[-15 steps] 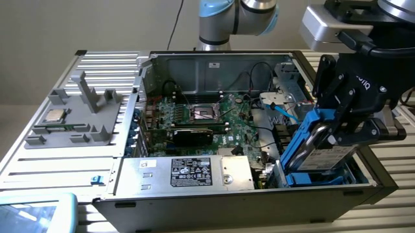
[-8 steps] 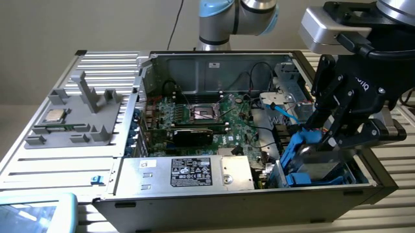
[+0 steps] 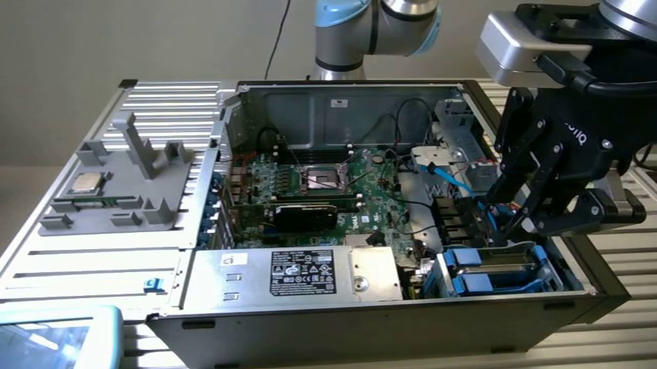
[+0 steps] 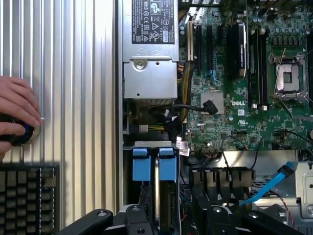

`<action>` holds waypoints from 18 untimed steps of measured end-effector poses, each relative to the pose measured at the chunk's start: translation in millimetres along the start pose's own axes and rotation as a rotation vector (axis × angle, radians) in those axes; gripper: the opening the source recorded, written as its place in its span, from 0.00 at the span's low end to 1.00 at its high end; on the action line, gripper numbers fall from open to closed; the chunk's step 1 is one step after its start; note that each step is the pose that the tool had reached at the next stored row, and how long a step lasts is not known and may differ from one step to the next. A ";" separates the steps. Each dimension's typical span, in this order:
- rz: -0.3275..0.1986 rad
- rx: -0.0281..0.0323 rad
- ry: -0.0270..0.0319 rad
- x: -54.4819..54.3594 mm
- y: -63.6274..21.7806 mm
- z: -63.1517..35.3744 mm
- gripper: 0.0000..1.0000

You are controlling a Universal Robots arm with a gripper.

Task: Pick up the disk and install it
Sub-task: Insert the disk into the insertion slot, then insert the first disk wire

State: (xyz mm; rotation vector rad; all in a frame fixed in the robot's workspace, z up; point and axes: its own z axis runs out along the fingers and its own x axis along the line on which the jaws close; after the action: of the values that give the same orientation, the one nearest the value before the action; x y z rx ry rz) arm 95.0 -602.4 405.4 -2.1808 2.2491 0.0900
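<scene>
The disk (image 3: 503,267) stands on edge in the drive bay at the near corner of the open computer case, on the exterior view's right; its silver body sits between two bright blue carrier parts (image 4: 154,164). My gripper (image 3: 516,229) hangs directly over that bay, its black fingers (image 3: 506,201) reaching down to the disk's upper edge. In the wrist view my gripper (image 4: 157,218) straddles the disk's thin silver edge (image 4: 156,193), with the fingers apart on either side. The jaws look open and the disk rests in the bay.
A silver power supply with a black label (image 3: 298,273) lies beside the bay. The green motherboard (image 3: 328,184) and a blue cable (image 4: 274,183) fill the case. A grey fixture holds a CPU chip (image 3: 85,183). A person's hand (image 4: 14,110) rests on a black knob by a keyboard (image 4: 27,196).
</scene>
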 end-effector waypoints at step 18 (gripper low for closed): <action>0.000 0.0001 0.0000 -0.3 -7.0 -0.5 0.45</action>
State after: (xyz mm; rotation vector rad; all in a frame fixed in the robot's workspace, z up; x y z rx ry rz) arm 102.0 -602.4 405.7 -2.1807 2.2491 0.0900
